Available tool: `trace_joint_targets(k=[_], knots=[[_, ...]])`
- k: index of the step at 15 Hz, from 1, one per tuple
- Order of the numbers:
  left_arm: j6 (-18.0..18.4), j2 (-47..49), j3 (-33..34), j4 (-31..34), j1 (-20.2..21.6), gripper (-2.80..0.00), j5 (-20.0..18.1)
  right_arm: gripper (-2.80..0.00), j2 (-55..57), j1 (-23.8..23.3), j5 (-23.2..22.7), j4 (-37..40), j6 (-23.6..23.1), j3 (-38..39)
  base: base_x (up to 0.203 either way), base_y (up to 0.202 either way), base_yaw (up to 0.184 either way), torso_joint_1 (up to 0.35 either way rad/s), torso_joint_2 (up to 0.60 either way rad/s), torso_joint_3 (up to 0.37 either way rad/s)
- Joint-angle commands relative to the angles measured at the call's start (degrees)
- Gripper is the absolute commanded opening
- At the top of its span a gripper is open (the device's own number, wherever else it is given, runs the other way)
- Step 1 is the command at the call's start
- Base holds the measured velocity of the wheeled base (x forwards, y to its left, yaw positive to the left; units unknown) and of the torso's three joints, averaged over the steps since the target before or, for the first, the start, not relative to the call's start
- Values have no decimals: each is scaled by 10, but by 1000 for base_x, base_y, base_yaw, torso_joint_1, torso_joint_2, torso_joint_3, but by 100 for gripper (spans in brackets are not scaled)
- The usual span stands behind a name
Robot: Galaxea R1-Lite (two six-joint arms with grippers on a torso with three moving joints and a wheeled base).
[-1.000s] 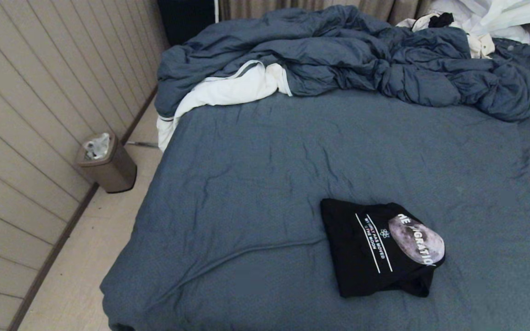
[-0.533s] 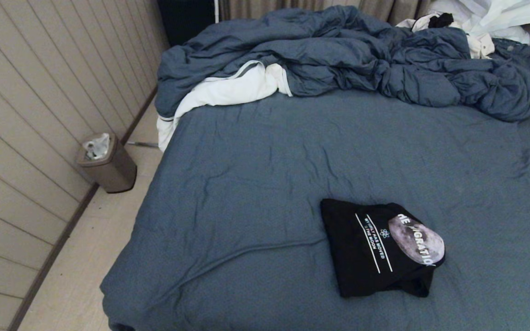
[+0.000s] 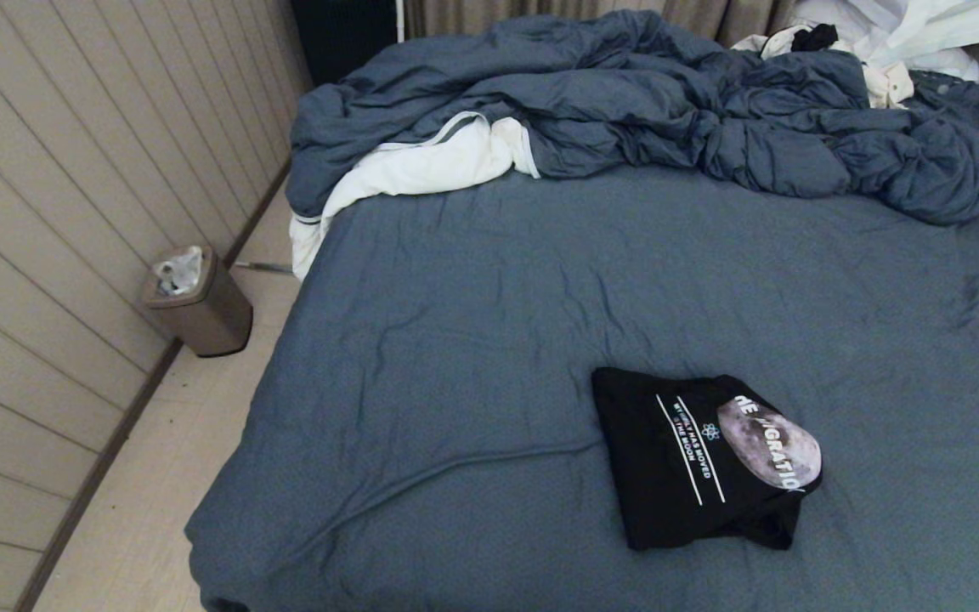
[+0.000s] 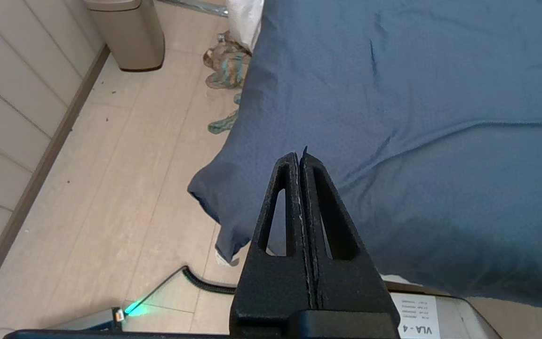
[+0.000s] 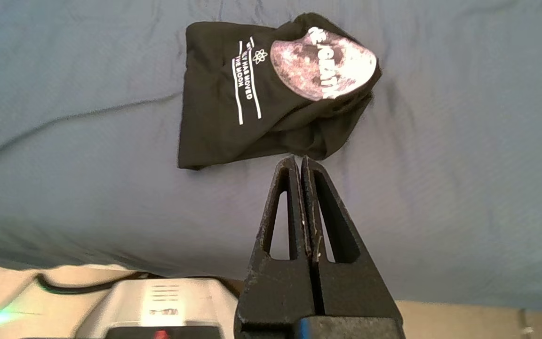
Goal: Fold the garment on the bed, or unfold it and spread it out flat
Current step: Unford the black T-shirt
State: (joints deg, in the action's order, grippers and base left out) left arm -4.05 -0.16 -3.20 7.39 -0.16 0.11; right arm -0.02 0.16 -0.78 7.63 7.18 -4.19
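On the bed (image 3: 489,323), toward its near edge: the garment (image 3: 698,459), folded into a compact black bundle, moon print and white text lines facing up; well apart from the duvet (image 3: 642,102) heaped along the bed's far side. My right gripper (image 5: 298,160): jaws clenched, empty, held off the bed's near edge, pointing at the garment. My left gripper (image 4: 299,155): jaws clenched, empty, by the bed's near corner above the floor (image 4: 111,188)

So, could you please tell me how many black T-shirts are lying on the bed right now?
1. The black T-shirt lies folded on the bed, near its front edge, moon print up. A small black scrap by the far clothes pile is unidentifiable; more could be hidden under the duvet.
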Motion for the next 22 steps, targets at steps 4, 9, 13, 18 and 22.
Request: trace_joint_targets(k=[4,9,13,18,22], knots=[[3,2,0,3,1,-280,5,-280,2,1,-17,-75,-133,41,0,0,0,0,0,0],[1,2,0,3,0,-280,5,-280,3,1,-17,-74,-139,42,0,0,0,0,0,0],[-4,2,0,2,0,-280,8,-280,1,0,-5,-75,-93,42,0,0,0,0,0,0],[-5,2,0,1,0,-280,8,-280,1,0,-6,-75,-91,42,0,0,0,0,0,0],[-5,2,0,2,0,-280,8,-280,0,0,-6,-75,-89,42,0,0,0,0,0,0]])
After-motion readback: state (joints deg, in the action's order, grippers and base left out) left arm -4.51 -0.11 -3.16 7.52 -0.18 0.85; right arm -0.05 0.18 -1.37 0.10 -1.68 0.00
